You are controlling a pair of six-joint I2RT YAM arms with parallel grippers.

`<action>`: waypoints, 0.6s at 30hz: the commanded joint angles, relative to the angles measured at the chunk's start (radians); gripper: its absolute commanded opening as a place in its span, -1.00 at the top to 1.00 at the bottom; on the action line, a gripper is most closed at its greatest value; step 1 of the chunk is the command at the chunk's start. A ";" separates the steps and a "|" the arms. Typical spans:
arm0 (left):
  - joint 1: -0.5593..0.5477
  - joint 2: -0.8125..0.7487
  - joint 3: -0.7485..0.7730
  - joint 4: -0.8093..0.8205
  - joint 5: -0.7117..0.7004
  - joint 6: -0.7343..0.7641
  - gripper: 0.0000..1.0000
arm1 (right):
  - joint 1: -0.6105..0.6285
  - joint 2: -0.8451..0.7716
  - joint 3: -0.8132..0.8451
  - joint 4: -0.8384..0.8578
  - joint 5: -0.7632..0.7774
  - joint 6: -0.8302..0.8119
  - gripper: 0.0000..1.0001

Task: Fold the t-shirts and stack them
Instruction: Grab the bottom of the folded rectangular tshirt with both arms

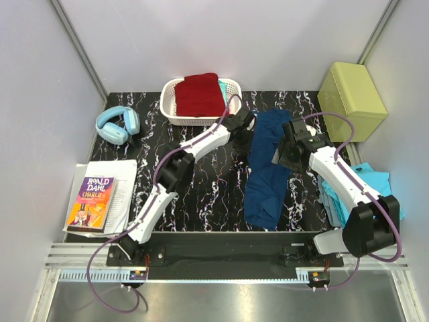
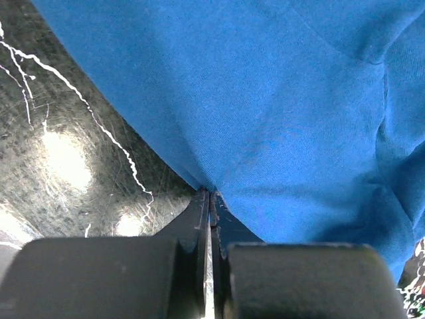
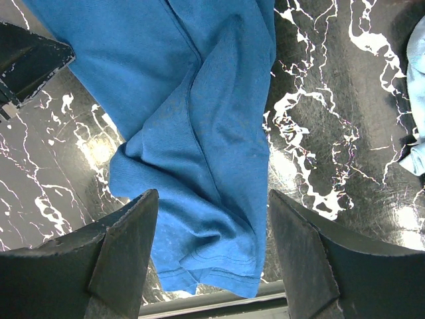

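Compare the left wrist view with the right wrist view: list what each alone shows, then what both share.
Left wrist only: the left gripper shut at the edge of the blue t-shirt, seemingly pinching it. Right wrist only: the right gripper open above a bunched hem, and turquoise cloth at the right edge. Both: the blue t-shirt lying on the black marbled table.

Table (image 1: 214, 181) is black marble w/ white veining. I read the centre tee (image 1: 265, 171) as navy from the top cam, brighter blue on both wrist cams. Dark red tee (image 1: 200, 94), white lattice basket (image 1: 169, 100), turquoise tees (image 1: 382, 178). Headphones (image 1: 117, 125) light blue; box (image 1: 352, 100) yellow-green. Roald Dahl book (image 1: 90, 201) has an orange-and-purple cover; papers (image 1: 124, 178) white. Arm links (image 1: 201, 141) white w/ black joints, cables (image 1: 100, 268) purple.
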 commanded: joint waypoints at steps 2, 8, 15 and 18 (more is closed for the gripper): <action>0.022 -0.033 -0.079 -0.034 -0.112 -0.006 1.00 | 0.009 -0.009 0.008 0.003 0.024 0.009 -0.49; 0.079 -0.082 -0.167 -0.042 -0.197 -0.028 1.00 | 0.011 0.002 0.017 0.009 0.020 0.006 -0.49; 0.128 -0.091 -0.179 -0.046 -0.220 -0.007 1.00 | 0.009 0.000 0.002 0.013 0.019 0.008 -0.49; 0.128 -0.085 -0.147 -0.055 -0.229 0.005 1.00 | 0.009 0.000 -0.006 0.015 0.019 0.006 -0.49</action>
